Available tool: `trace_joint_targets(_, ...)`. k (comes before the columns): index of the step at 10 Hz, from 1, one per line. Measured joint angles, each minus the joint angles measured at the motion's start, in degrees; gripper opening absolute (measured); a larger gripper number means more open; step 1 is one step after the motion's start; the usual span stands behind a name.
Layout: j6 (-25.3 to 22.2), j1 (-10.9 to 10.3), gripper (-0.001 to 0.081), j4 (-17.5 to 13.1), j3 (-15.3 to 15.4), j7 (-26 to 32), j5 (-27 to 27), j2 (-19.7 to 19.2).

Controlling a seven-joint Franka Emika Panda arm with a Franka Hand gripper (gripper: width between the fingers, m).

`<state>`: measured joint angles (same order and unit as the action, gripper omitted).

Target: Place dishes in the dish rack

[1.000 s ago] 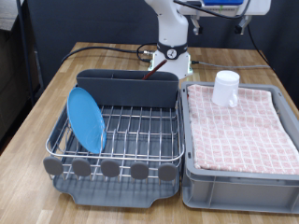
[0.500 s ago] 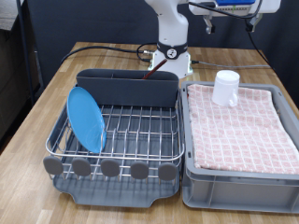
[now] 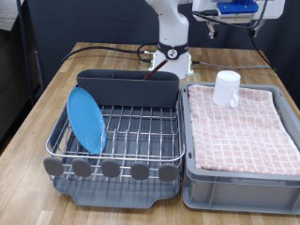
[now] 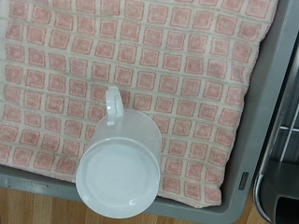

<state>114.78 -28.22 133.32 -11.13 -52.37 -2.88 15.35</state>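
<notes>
Take the dish rack [image 3: 117, 141] as your landmark. The blue plate [image 3: 86, 119] already stands on edge in the wire grid at the rack's end toward the exterior view's left, so one dish looks done. A dark, slim thing pokes up from the utensil holder [image 3: 127, 87] along the rack's far side; it may be the spoon, but it is too small for you to be sure.

Over the last second nothing on the table has shifted: plate, rack and mug sit exactly where they did. Only the arm's hand has moved, drifting a little further toward the exterior view's right along the top edge, high above the grey bin [image 3: 242, 176] that sits just beside the rack. I read that as the arm lining itself up over the mug, with no contact yet.

The white mug [image 3: 227, 88] stands upside down on the pink checked cloth [image 3: 239, 127] at the bin's far end, well apart from the rack. The wrist view looks straight down on the mug [image 4: 121, 166], its handle pointing across the cloth [image 4: 177, 65].

The gripper's fingers appear in the exterior view, so you can tell that the jaws are apart; nothing shows between them.

The bin's wall and the rack's rim lie between mug and grid.
</notes>
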Motion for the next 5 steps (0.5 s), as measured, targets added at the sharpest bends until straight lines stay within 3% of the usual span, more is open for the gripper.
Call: trace_joint_targets(5,1.46,-0.20,0.0802,-0.04,1.52,-0.08,1.30,-3.17)
